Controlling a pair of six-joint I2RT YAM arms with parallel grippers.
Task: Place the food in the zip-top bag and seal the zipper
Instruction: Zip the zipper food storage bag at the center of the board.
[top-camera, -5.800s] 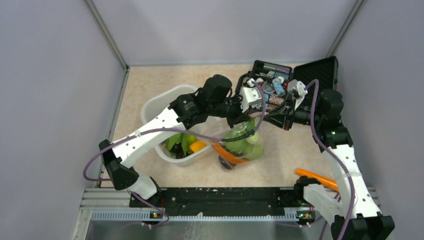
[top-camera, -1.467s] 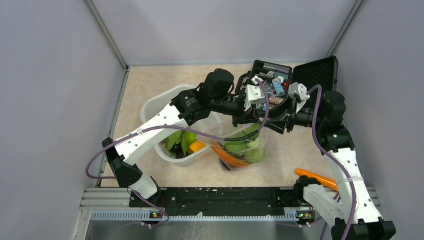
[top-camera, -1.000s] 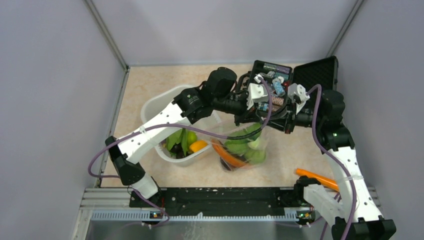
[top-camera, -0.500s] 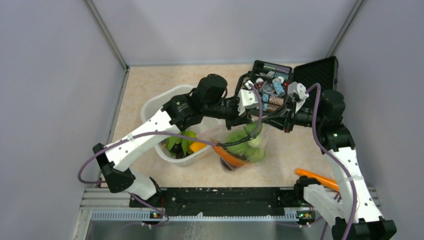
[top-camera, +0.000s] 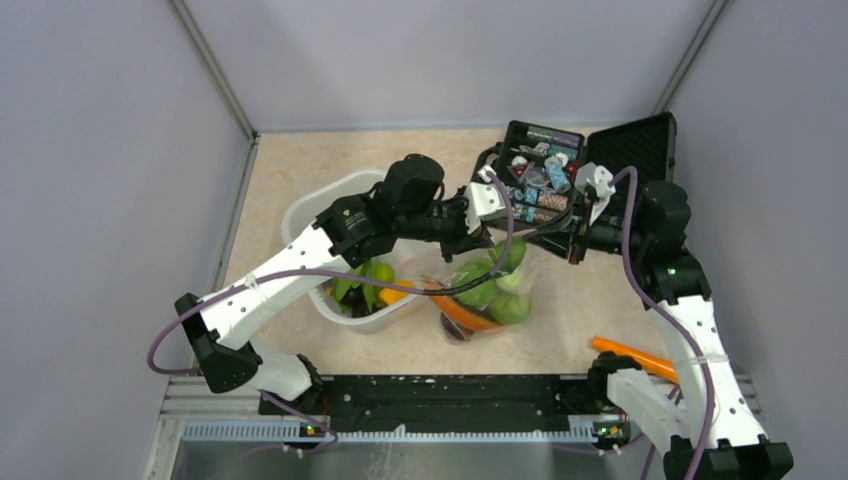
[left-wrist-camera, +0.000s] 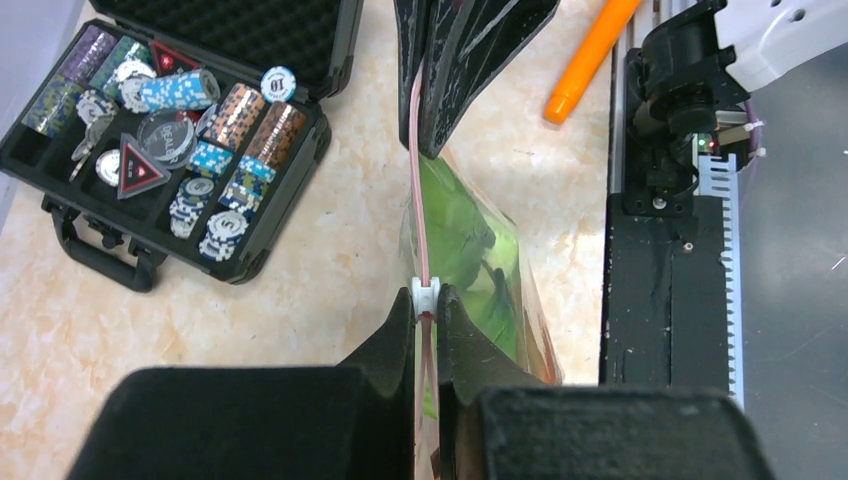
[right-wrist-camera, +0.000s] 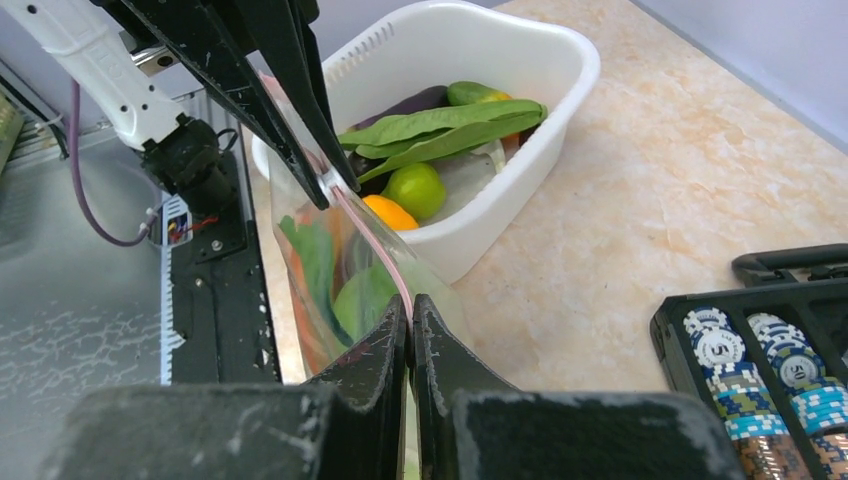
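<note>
The bag (top-camera: 478, 298), vegetables (left-wrist-camera: 460, 240) inside, hangs just beside the white tub (right-wrist-camera: 520, 195). Its zipper (left-wrist-camera: 420, 180) stretches away from the tub: left gripper (left-wrist-camera: 427, 308) pinches the near part behind the slider (left-wrist-camera: 427, 292), right gripper (right-wrist-camera: 410, 305) clamps the far end. The left gripper seems placed to run it shut.

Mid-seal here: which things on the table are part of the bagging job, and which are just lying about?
Job: bag; zipper, pinched by left gripper and right gripper; food in the bag, more in the tub.
Lying about: black case of chips; orange stick by the right arm's base.
</note>
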